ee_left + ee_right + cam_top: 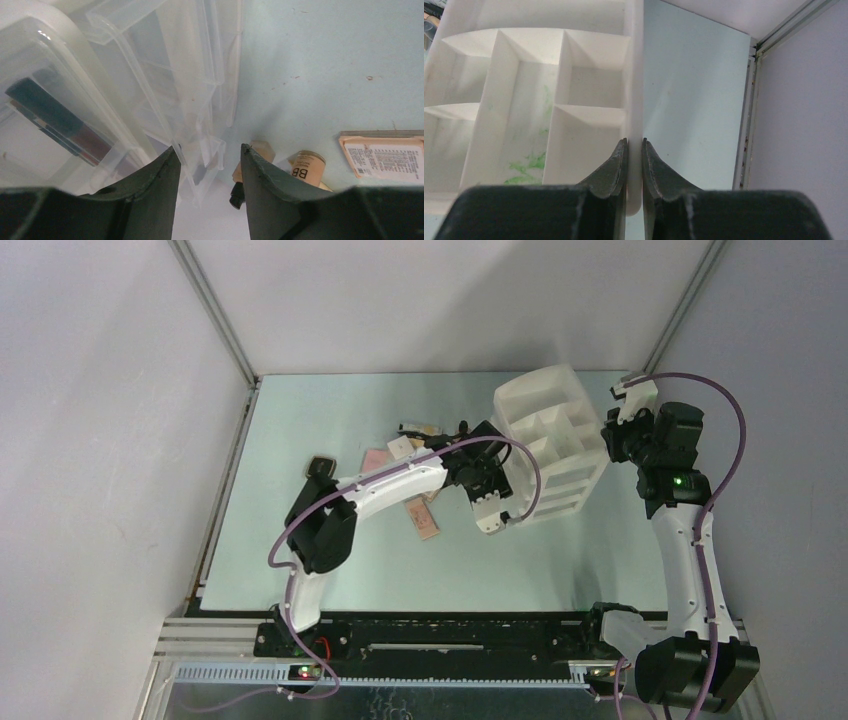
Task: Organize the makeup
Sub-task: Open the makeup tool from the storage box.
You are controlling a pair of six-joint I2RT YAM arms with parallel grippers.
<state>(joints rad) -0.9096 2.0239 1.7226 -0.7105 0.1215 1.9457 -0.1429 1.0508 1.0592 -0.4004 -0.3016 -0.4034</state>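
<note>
Currently the right end effector (634,140) is closed on the right outer wall of the white organizer (634,75), one finger inside a compartment and one outside. The open compartments in the right wrist view hold no makeup, and green smears mark one floor.

The left end effector (209,147) is at the organizer's left side with its jaws moderately apart. A corner of a clear drawer (200,150) lies in the gap. The right-hand finger (260,175) is clear of the plastic. Contact at the other finger cannot be determined. A dark flat item (52,117) lies inside the clear drawer.

Most makeup lies loose on the worktop (330,570), left of the organizer:
- A beige bottle (306,165) marked "BB" is just beyond the left fingers.
- A labelled palette (382,152) lies near that bottle.
- A black compact (320,465), pink palette (376,458) and white box (400,447) lie further left.
- Two flat palettes (422,518) lie under the left forearm.

The left arm hides part of this cluster from above.
</note>
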